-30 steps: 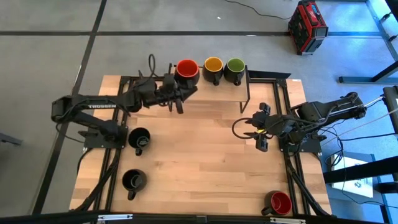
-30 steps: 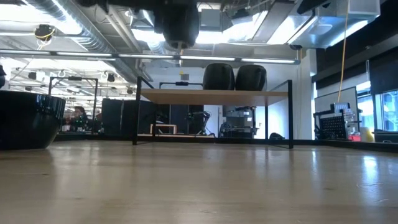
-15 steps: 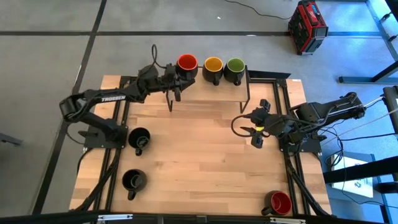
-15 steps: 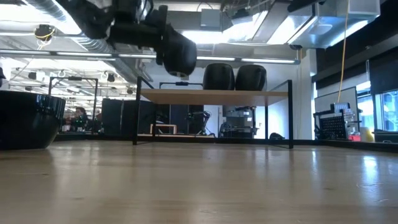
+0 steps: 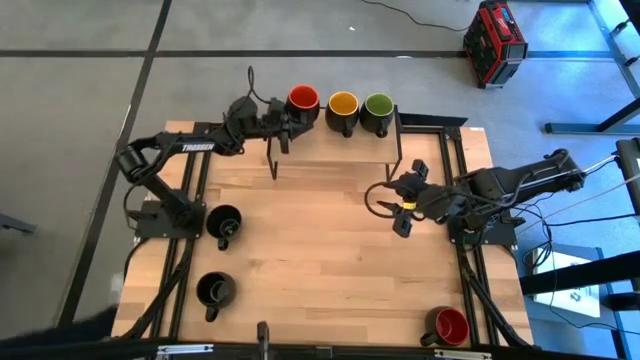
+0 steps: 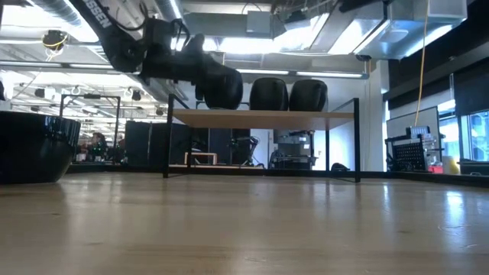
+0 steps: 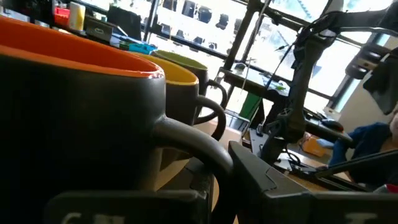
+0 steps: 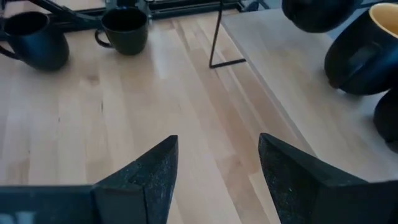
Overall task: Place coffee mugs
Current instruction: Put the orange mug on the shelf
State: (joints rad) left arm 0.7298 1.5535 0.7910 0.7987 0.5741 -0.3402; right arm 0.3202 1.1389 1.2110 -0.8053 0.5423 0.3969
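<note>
The red-lined coffee mug [image 5: 302,100] is in my left gripper [image 5: 283,128], at the left end of the raised wooden shelf [image 5: 335,148]. It sits beside the yellow-lined mug [image 5: 343,105] and the green-lined mug [image 5: 378,106], which stand on their bases. In the low view the red-lined mug [image 6: 221,88] is level with those two. Two black mugs [image 5: 224,220] [image 5: 215,290] stand near the table's left edge, and another red-lined mug [image 5: 449,325] is at the near right corner. My right gripper [image 5: 400,208] hovers open over the table's right half. My left gripper holds the red-lined mug on its handle side [image 7: 193,140], coming level from the table's left. One finger [image 7: 261,180] shows just beyond the handle; the mug's body hides the other. The mug is upright, with its base at shelf height; whether it rests on the shelf I cannot tell.
The shelf stands on thin black legs [image 5: 272,160] [image 5: 392,165] at the table's far side. Black arm bases and frames run along both table sides. Bare wood [image 5: 320,250] lies between the arms. A red case [image 5: 494,40] sits on the floor beyond.
My left gripper has carried the red-lined mug toward the far edge and down, from high above the table to shelf height beside the yellow-lined mug. My right gripper has drifted a little toward the table's left, still open.
</note>
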